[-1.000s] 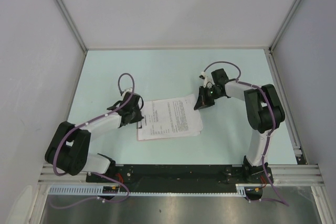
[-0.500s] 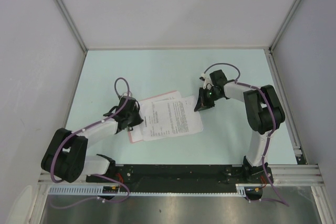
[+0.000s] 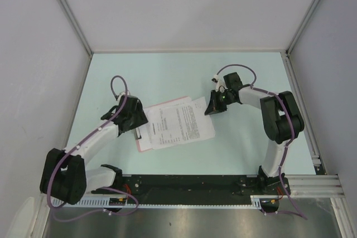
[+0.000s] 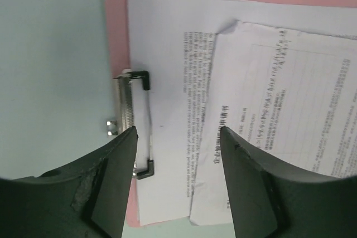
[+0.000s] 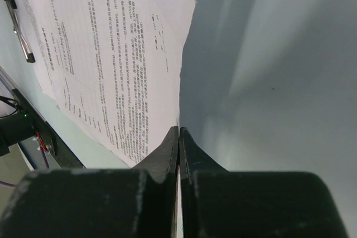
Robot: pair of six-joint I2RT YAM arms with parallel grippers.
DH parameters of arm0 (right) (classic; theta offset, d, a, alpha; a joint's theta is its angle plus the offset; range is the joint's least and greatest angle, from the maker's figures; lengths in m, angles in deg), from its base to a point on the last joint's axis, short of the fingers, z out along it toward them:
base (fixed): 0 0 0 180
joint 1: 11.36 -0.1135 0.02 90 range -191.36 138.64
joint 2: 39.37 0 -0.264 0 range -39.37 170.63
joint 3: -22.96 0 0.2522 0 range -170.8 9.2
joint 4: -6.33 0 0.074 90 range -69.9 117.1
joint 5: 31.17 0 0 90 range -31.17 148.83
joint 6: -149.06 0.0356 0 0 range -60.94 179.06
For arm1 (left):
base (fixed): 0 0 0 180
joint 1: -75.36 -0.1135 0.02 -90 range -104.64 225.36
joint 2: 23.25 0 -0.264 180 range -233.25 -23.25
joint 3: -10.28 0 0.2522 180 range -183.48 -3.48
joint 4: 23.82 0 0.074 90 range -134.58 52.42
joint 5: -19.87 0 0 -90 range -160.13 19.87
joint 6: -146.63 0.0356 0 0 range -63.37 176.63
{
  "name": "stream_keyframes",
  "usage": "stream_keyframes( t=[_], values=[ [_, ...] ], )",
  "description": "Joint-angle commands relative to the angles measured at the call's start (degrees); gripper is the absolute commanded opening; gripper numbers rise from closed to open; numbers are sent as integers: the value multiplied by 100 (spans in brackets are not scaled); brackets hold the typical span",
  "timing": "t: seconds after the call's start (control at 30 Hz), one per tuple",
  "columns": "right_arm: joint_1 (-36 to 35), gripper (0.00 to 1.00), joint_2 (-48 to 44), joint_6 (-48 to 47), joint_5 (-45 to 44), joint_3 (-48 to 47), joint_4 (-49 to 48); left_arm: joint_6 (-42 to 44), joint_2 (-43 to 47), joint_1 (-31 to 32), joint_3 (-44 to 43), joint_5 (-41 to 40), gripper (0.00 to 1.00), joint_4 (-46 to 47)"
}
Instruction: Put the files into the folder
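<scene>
The files [image 3: 181, 124] are white printed sheets lying fanned on the pink folder [image 3: 174, 102], which shows at the far edge and the near left corner. In the left wrist view one sheet [image 4: 162, 54] lies under the metal clip [image 4: 131, 121] on the folder [image 4: 116, 37], and another sheet [image 4: 290, 110] rests askew on top. My left gripper [image 4: 178, 132] [image 3: 139, 122] hovers open just above the clip end, holding nothing. My right gripper [image 3: 211, 110] [image 5: 179, 129] is shut on the right edge of a sheet [image 5: 122, 65], which is slightly lifted.
The pale green table [image 3: 184, 73] is boxed in by white walls with metal posts at the back corners. A black base rail [image 3: 184, 183] runs along the near edge. The left arm's base [image 5: 17, 129] shows in the right wrist view.
My left gripper has opened, let go at the clip and drawn back to the left. The pink folder now shows beyond the sheets. The right gripper has stayed shut at the sheet's edge.
</scene>
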Motion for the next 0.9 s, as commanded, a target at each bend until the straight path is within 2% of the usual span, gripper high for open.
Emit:
stream_keyframes(
  t=[0.0,0.23,0.47,0.67,0.8,0.87],
  values=[
    [-22,0,-310,-25,225,-9,-270,212,-236,-423,-80,85,66,-383],
    [-4,0,-372,-95,278,-9,-253,311,-957,-424,-107,164,67,-171],
    [40,0,-372,-139,330,-9,-270,196,-1248,-415,-28,41,58,-102],
    [40,0,-372,-148,339,-9,-253,293,-1432,-99,-115,-108,46,-48],
    [49,0,-407,-157,304,-9,-218,389,-1494,42,-133,-152,30,31],
    [49,0,-407,-165,287,-9,-183,416,-1520,121,-142,-214,29,-4]
  ],
)
